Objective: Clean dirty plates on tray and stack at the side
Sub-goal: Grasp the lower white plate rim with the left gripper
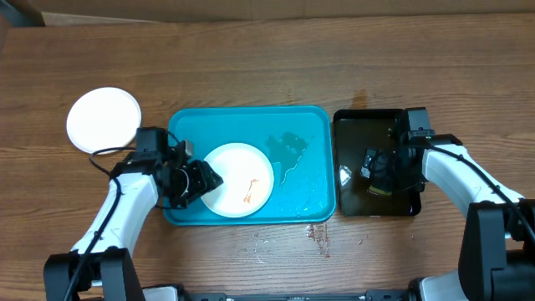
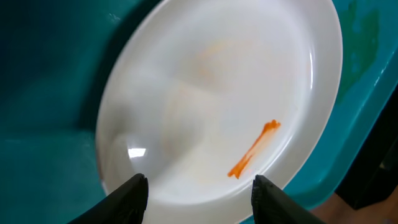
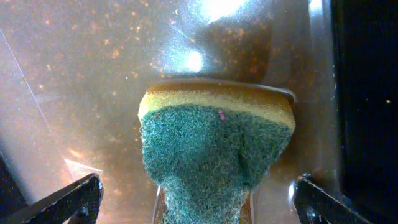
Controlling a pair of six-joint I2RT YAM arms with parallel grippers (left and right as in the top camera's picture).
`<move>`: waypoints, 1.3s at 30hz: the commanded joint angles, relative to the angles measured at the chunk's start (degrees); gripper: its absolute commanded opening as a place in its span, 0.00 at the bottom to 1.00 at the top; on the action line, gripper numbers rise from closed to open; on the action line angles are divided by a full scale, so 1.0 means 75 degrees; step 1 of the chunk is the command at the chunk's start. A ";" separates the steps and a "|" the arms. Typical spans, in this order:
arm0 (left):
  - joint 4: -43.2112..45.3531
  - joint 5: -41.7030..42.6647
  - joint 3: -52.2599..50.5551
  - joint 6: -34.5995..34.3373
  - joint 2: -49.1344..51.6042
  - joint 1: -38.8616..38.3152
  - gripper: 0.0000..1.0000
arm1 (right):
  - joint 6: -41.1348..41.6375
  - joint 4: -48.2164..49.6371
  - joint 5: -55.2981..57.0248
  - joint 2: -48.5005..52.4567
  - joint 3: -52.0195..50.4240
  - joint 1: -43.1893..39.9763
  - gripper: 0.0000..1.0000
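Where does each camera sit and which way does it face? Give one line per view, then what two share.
Overhead: fixed above the table, looking down on the large turquoise plastic tray and the smaller black rectangular tray; both white arms show.
Left wrist: on the left arm, looking down past the open left gripper at the orange-smeared round white plate.
Right wrist: on the right arm, looking down past the open right gripper at the green-and-yellow sponge.
Shared: overhead and left wrist both show that plate in the tray.

Overhead cam: straight down, far, whole table (image 1: 251,50) in view. L wrist cam: close over plate (image 2: 217,93) in blue tray (image 1: 309,125), left half. R wrist cam: v. close on sponge (image 3: 214,143) in black tray (image 1: 355,125). Overhead shares both spots.
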 commanded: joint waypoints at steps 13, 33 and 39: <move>-0.0271 -0.2544 0.2229 0.2605 0.0373 -0.0542 0.59 | 0.0020 -0.0012 0.0052 0.0023 -0.0070 -0.0032 1.00; -0.0044 -0.2457 0.2177 0.2964 0.2535 -0.0790 0.31 | 0.0020 -0.0012 0.0052 0.0023 -0.0070 -0.0032 1.00; 0.0082 -0.2457 0.2177 0.2958 0.2544 -0.0787 0.27 | 0.0020 -0.0012 0.0052 0.0023 -0.0070 -0.0032 1.00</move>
